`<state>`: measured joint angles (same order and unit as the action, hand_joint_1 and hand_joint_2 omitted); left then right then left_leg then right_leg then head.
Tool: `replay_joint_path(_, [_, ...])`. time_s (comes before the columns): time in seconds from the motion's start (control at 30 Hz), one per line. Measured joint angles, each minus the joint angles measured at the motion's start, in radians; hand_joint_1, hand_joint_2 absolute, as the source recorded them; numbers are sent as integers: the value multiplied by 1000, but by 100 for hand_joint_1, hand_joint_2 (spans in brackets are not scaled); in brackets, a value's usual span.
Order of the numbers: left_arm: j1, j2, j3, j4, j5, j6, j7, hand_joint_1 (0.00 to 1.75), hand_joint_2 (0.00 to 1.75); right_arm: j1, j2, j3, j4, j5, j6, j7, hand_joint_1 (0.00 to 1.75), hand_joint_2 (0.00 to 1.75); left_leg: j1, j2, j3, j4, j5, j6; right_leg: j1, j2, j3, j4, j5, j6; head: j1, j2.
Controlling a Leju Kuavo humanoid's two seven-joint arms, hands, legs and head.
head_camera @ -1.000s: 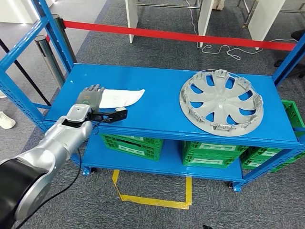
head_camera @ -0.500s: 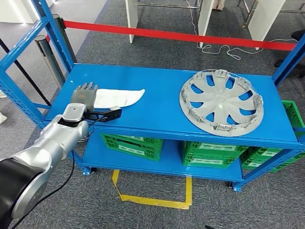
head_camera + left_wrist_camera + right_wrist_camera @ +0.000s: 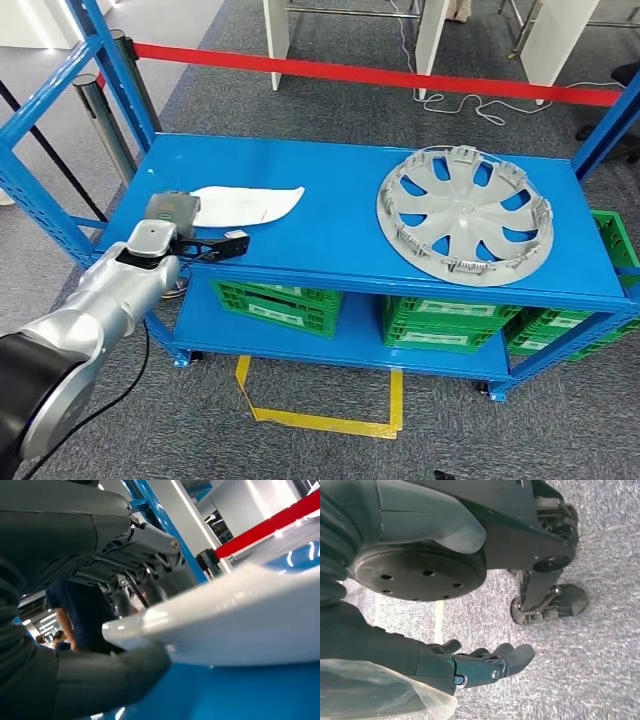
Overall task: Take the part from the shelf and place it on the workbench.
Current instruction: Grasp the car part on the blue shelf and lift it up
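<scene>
The part is a long white curved panel (image 3: 249, 205) lying flat on the blue shelf top (image 3: 340, 235), toward its left side. My left hand (image 3: 172, 212) sits at the panel's left end. In the left wrist view the panel's tip (image 3: 234, 625) lies between the thumb (image 3: 109, 680) beneath it and the fingers (image 3: 151, 542) above it. A gap shows between those fingers and the panel. My right hand (image 3: 482, 665) hangs over grey carpet with its fingers loosely extended and nothing in them.
A silver hubcap (image 3: 464, 215) lies on the shelf's right half. Green crates (image 3: 275, 300) stand on the lower shelf. Blue uprights (image 3: 113, 60) frame the left end and a red barrier (image 3: 377, 75) runs behind. A person in dark blue (image 3: 83, 615) stands beyond the shelf.
My left hand has slid back to the left along the panel, from lying over it to sitting at its end. The panel has not moved.
</scene>
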<state>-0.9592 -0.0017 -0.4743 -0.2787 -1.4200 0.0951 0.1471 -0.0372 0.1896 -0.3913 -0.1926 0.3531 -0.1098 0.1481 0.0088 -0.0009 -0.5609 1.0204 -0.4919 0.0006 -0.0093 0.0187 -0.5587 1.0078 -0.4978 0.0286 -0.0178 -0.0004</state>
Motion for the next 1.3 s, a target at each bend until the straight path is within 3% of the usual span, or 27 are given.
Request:
replay_joint_path(0.43, [13,11,1,2,-13,53,20,175,175,3,0,-17,0,8,-30,-56,0,175,0,0,0,0,0,0,0,1,-1,0,0,0,0,0])
replay_joint_path(0.67, [52,19,2,2,-20,151,37,175,175,3,-4,-23,0,18,-52,-58,0,175,0,0,0,0,0,0,0,0,-1,0,0,0,0,0])
replay_joint_path(0.83, [74,21,11,2,-15,250,-1,175,175,5,-4,-25,0,25,-56,-38,0,175,0,0,-1,0,0,0,0,0,-1,0,0,0,0,0])
replay_joint_path(0.97, [87,23,48,1,42,452,-107,175,175,5,-4,-25,0,37,-56,-19,0,175,0,0,-1,0,0,0,0,0,-1,0,0,0,0,0])
replay_joint_path(1.07, [95,14,107,-20,143,562,-238,175,175,5,-4,-25,0,49,-55,-12,0,175,0,0,-1,0,0,0,0,1,-2,0,0,0,0,0])
replay_joint_path(1.23, [132,-55,344,-151,417,600,-597,175,175,4,-4,-26,0,62,-59,-11,0,175,0,-1,-2,0,0,0,0,0,-2,0,0,0,0,0])
replay_joint_path(1.3, [133,-80,413,-179,452,602,-651,175,175,3,-4,-26,0,63,-59,-12,0,175,0,0,-2,0,0,0,0,0,-2,0,0,0,0,0])
